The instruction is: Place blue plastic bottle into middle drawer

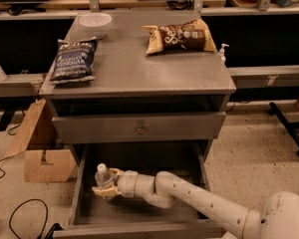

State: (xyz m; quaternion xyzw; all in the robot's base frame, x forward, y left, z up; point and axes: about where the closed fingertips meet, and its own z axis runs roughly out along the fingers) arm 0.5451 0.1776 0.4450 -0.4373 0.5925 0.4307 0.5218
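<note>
The blue plastic bottle (102,175) is a small clear bottle with a white cap, upright inside the open middle drawer (139,210), near its left wall. My gripper (105,185) reaches in from the right on a long white arm and is opening around the bottle's body. The bottle's lower part is hidden by the fingers. The drawer is a deep grey box pulled out below the knobbed drawer front (139,127). I cannot tell whether the bottle touches the drawer floor.
On the cabinet top lie a dark blue chip bag (74,59), a brown chip bag (179,35) and a white bowl (94,21). A cardboard box (37,153) stands on the floor at the left, with a cable (20,218) beside it.
</note>
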